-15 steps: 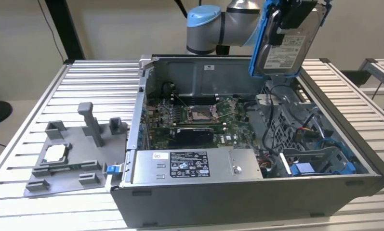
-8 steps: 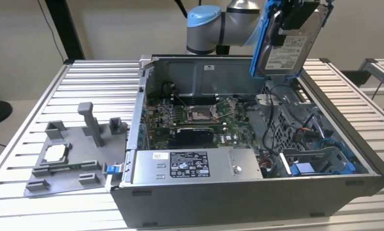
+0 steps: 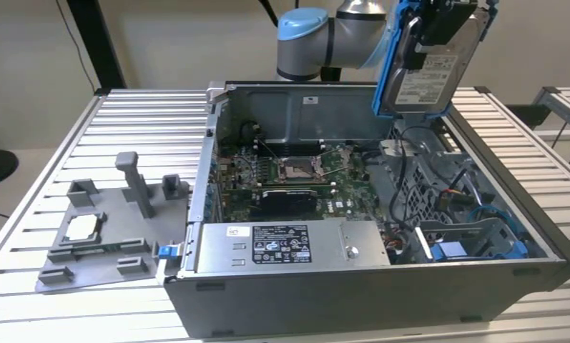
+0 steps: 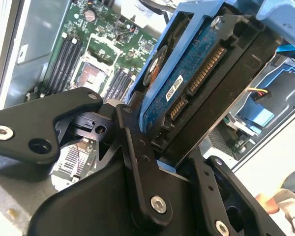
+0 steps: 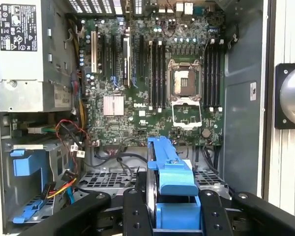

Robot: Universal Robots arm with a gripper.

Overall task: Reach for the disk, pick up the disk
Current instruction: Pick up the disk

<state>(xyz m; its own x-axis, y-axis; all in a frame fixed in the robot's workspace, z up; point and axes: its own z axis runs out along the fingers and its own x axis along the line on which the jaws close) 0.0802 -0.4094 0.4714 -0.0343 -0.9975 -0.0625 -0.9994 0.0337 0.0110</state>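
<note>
The disk [image 3: 426, 75] hangs upright in the air above the back right corner of the open computer case [image 3: 361, 286], its white label facing the exterior camera and its blue frame along the edges. My gripper [image 3: 444, 25] is shut on its upper end. In the second wrist view the disk [image 4: 191, 73] shows its blue circuit board and connector between the black fingers [image 4: 137, 162]. In the first wrist view the disk's blue frame [image 5: 169, 172] stands edge-on in my gripper [image 5: 172, 204], over the motherboard [image 5: 152, 88].
A long silver box with a sticker [image 3: 285, 246] sits at the case's front. A blue drive bay [image 3: 475, 243] and cables lie at the exterior view's right. A grey fixture [image 3: 104, 236] holding a small chip [image 3: 82, 227] rests on the slatted table [image 3: 141, 128].
</note>
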